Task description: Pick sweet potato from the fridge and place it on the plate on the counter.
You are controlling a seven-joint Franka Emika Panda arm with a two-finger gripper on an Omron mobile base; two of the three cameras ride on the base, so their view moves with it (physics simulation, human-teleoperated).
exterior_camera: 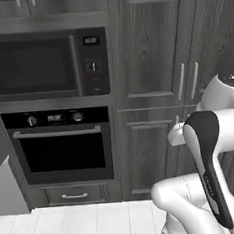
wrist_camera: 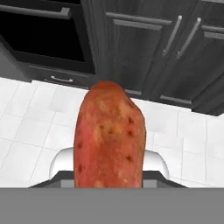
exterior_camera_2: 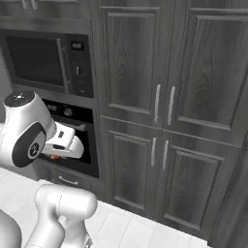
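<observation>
- Left base view: my white arm (exterior_camera: 208, 166) rises at lower right before dark wood cabinets (exterior_camera: 148, 46) with silver handles. A microwave (exterior_camera: 44, 62) sits above a black oven (exterior_camera: 61, 146); their display digits are too blurred to read. Pale tiled floor (exterior_camera: 73, 225) lies open below the oven.
- Right base view: my claw (exterior_camera_2: 57, 156) is clenched on the sweet potato (exterior_camera_2: 54, 157), a small orange patch showing under my wrist, in front of the oven's dark door. Tall cabinet doors stand shut to the right, with bare floor at their foot.
- Hand view: the sweet potato (wrist_camera: 109, 138) stands upright from my claw, reddish-orange, mottled with dark pits, tapering to a blunt top. Behind it are white floor tiles, then the oven drawer and the cabinet fronts.
</observation>
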